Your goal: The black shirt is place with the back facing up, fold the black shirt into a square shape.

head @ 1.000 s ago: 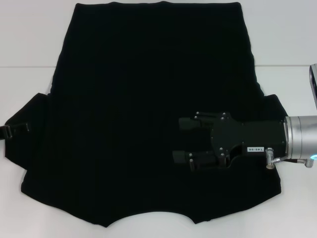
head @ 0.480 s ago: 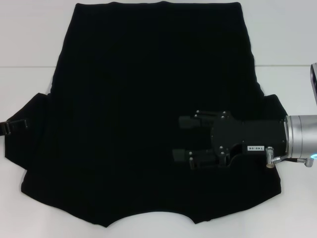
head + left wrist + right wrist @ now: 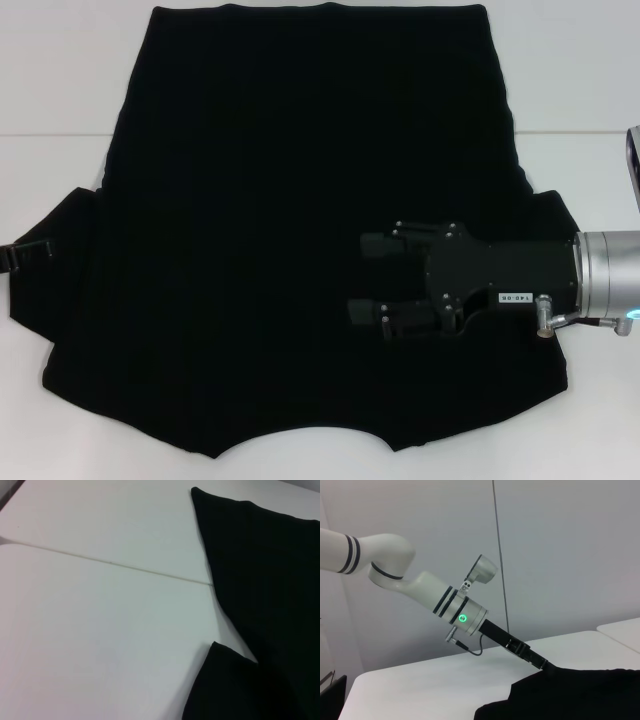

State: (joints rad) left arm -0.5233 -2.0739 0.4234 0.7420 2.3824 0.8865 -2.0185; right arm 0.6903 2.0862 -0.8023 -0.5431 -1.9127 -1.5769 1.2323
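**Holding over the cloth while the left gripper waits at the left sleeve**

Lying spread flat on the white table (image 3: 60, 90), the black shirt (image 3: 300, 220) has its straight hem at the far edge and its collar curve at the near edge, a sleeve sticking out on each side. Over the last second little has changed: the right gripper (image 3: 368, 280) stays above the shirt's right half, near the right sleeve, fingers spread apart and holding nothing. The left gripper (image 3: 22, 255) sits at the tip of the left sleeve and has edged slightly leftward; whether it is clamped on the cloth I cannot tell. The right wrist view shows it (image 3: 540, 662) meeting the shirt's edge. No fold shows yet, so the folding looks barely begun, probably starting with the left sleeve.
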